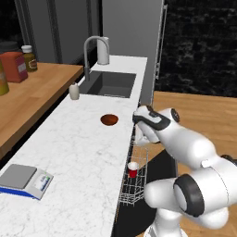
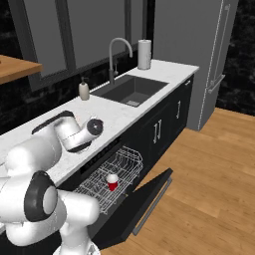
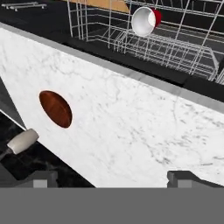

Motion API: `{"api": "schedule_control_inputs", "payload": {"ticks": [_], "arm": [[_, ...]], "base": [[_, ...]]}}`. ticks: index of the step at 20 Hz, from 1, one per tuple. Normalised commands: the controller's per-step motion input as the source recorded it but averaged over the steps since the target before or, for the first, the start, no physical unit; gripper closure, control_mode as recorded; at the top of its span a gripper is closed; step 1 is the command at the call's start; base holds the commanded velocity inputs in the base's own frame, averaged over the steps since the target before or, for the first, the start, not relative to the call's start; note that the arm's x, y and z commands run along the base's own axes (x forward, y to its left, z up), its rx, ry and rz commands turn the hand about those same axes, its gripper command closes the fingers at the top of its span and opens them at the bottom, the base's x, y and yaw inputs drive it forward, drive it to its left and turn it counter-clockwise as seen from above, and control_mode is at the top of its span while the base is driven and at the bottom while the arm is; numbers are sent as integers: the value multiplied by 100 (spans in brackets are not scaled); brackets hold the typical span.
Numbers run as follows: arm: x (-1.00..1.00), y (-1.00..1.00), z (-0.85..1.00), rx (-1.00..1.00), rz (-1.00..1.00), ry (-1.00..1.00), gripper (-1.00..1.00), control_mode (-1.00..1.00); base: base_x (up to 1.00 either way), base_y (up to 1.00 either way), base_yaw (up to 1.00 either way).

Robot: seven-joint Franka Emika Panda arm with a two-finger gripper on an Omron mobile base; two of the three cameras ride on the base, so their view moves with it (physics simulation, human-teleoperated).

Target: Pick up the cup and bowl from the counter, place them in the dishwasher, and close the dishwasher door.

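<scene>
The dark reddish-brown bowl [image 1: 109, 119] [image 3: 55, 108] lies on the white marble counter [image 1: 78, 152] [image 3: 131, 127], a short way in from its front edge. Upright in the pulled-out white wire rack [image 1: 134, 185] [image 2: 119, 167] of the dishwasher stands the red cup [image 1: 133, 169] [image 2: 112, 182] [image 3: 146, 20]. The black dishwasher door [image 2: 149, 199] hangs open below the rack. My gripper [image 1: 140, 138] [image 3: 113, 179] hovers over the counter's front edge, right of the bowl and above the rack. It is open and holds nothing.
A sink [image 1: 111, 83] with a faucet [image 1: 90, 46] lies beyond the bowl, with a soap bottle [image 1: 74, 91] [image 3: 22, 141] beside it. A kitchen scale [image 1: 23, 180] sits at the near left. A wooden shelf [image 1: 32, 92] with jars runs along the left.
</scene>
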Motion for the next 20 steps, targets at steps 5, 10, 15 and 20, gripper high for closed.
{"api": "schedule_control_inputs", "payload": {"ticks": [5, 10, 15, 20], "arm": [[50, 25, 0, -15, -3, 15, -100, -100], [55, 21, 0, -8, -3, 17, -100, -100], [54, 11, 0, -4, -7, 14, -100, -100], [31, 25, 0, -5, -22, 9, -100, -100]], "base": [[0, 0, 0], [0, 0, 0], [0, 0, 0], [0, 0, 0]]}}
